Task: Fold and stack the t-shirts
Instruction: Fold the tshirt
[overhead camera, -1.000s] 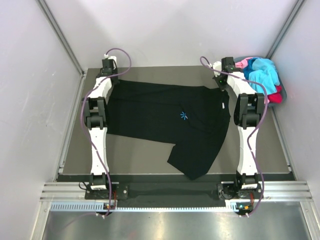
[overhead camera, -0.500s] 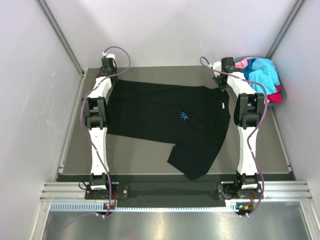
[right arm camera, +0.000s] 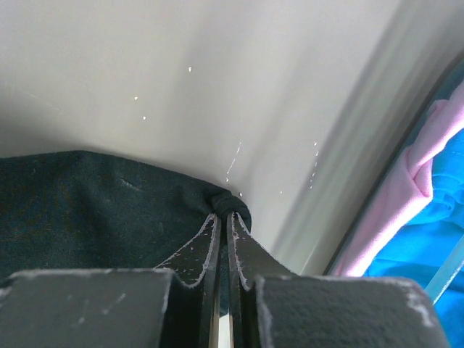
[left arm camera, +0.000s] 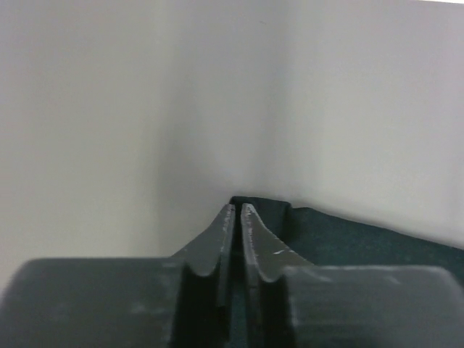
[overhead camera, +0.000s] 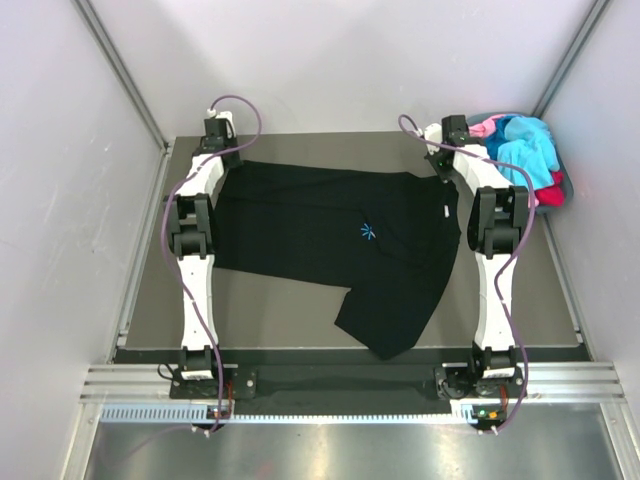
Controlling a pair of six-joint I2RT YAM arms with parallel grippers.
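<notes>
Black t-shirt spread on the desk, held at its two far corners by your tools.
Nearest you, one flap of the shirt reaches toward the desk's near edge, closer to your right arm than your left. Farther in, the body lies flat between the two arms, its small light-blue logo facing up. At the far edge, your left tool is closed to a thin slit on the far-left corner, where the cloth bunches at its tips. Your right tool is clamped tight on the far-right corner, with a small knot of cloth at its tips. Beyond it, in the far right corner, lies a heap of turquoise, pink and red t-shirts, apart from the black one.
</notes>
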